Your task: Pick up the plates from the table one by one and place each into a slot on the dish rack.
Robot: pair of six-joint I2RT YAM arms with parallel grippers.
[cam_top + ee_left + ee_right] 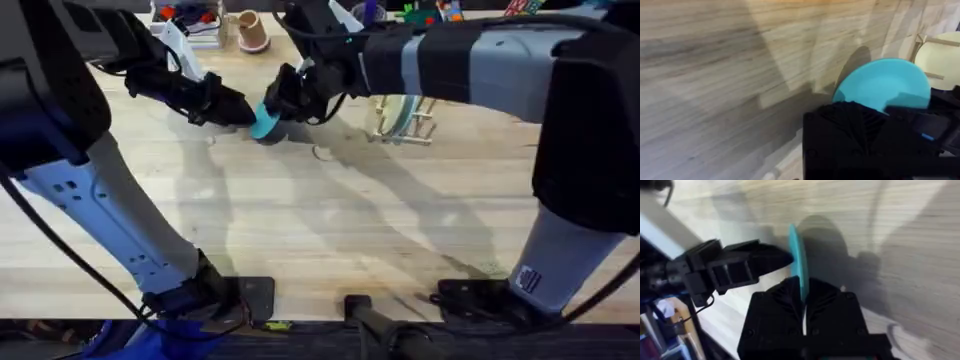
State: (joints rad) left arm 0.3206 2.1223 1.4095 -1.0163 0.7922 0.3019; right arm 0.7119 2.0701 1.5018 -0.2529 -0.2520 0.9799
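The dish rack (402,120) is taken as the landmark; it stands toward the far right of the table (330,215), and cream and pale green plates (392,112) are held upright between its pegs.

Farthest left of the rack, the left gripper (238,110) is seen in the overhead view, reaching in from the left with its black fingers pointed toward the rack. Its tip is met by the edge of the turquoise plate (265,122). In the right wrist view the left gripper (782,259) is shown drawn to a narrow point against the plate's face, but whether it is pinching the plate or only touching it cannot be told from the pictures.

Next, still left of the rack, the turquoise plate is found, lifted on edge above the table with its shadow cast on the wood beneath. In the left wrist view the turquoise plate (883,85) is seen face-on, with a cream plate (941,59) in the rack just beyond it.

Between that plate and the rack, the right gripper (287,100) is positioned. In the right wrist view the right gripper (803,300) is closed narrowly on the rim of the turquoise plate (797,255), which is gripped edge-on between the two black fingers.
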